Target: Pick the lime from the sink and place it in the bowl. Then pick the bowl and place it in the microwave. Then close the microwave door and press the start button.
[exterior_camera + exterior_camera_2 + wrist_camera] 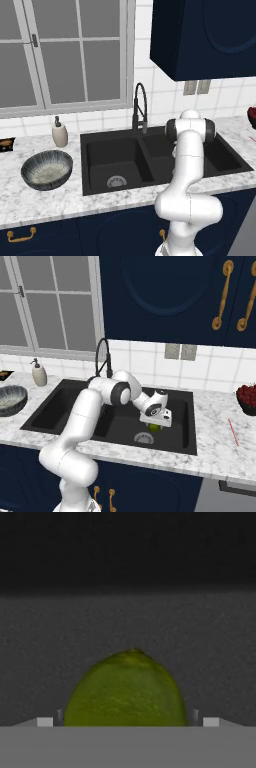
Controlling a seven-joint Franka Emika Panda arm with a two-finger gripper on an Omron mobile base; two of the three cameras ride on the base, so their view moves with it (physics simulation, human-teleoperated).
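The sink (pixel 65 401) is lying below the hand (pixel 155 425), which is reaching down into its right basin. The bowl (pixel 46 169) is sitting well to the hand's left on the tabletop (pixel 45 200). The hand is standing fully open, straddling the lime (pixel 126 689) between its fingers without gripping it.

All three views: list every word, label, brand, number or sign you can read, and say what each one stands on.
No readable text in any view.
Soap dispenser: no label shows.
Wall outlet plates: blank.
Navy cabinets: brass handles, no lettering.
Dark packet at the counter's left edge: orange marks, too small and blurred to read.
Lime and sink: no writing.
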